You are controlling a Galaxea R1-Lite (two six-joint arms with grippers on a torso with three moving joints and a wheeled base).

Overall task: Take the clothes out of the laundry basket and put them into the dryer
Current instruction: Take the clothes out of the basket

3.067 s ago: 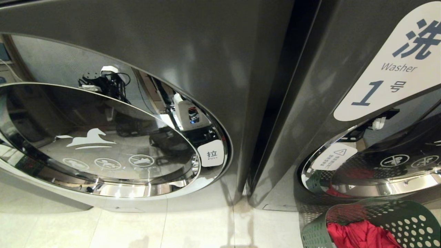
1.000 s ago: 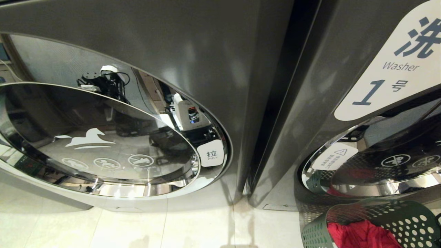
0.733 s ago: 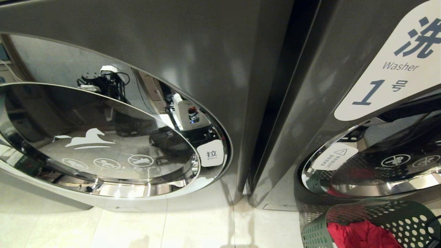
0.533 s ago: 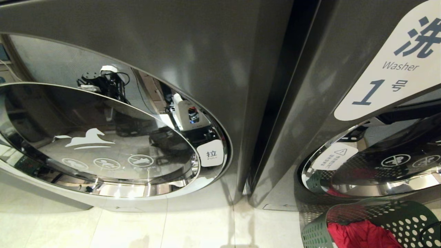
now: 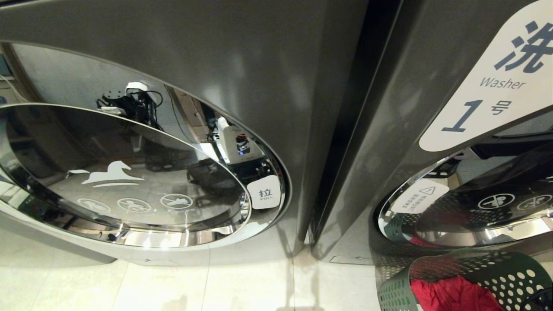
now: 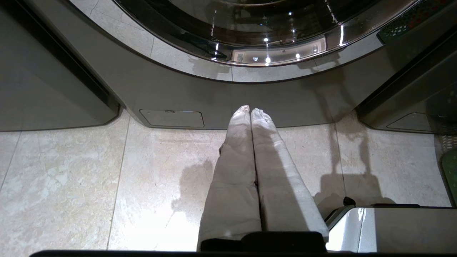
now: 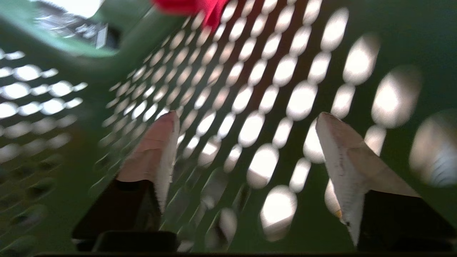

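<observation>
The dark green laundry basket [image 5: 497,263] stands at the lower right, in front of the machine marked 1, with red clothes [image 5: 453,293] inside. The dryer [image 5: 259,65] fills the left; its chrome-rimmed glass door [image 5: 129,172] is shut. My right gripper [image 7: 246,119] is open and empty, close to the basket's perforated wall [image 7: 314,214], with the red clothes [image 7: 192,5] beyond its fingertips. It does not show in the head view. My left gripper [image 6: 250,109] is shut on nothing, low over the floor before the dryer's base [image 6: 178,92].
The washer marked 1 [image 5: 410,108] stands right of the dryer, with a dark gap between them. Its chrome door [image 5: 475,216] mirrors the basket. Pale floor tiles [image 5: 173,285] run in front. A white corner of my base [image 6: 392,228] shows beside the left gripper.
The dark reflection of my arm in the washer's door has shifted, and a black cable now shows at the basket's right edge. Basket, clothes and dryer door have not moved.
</observation>
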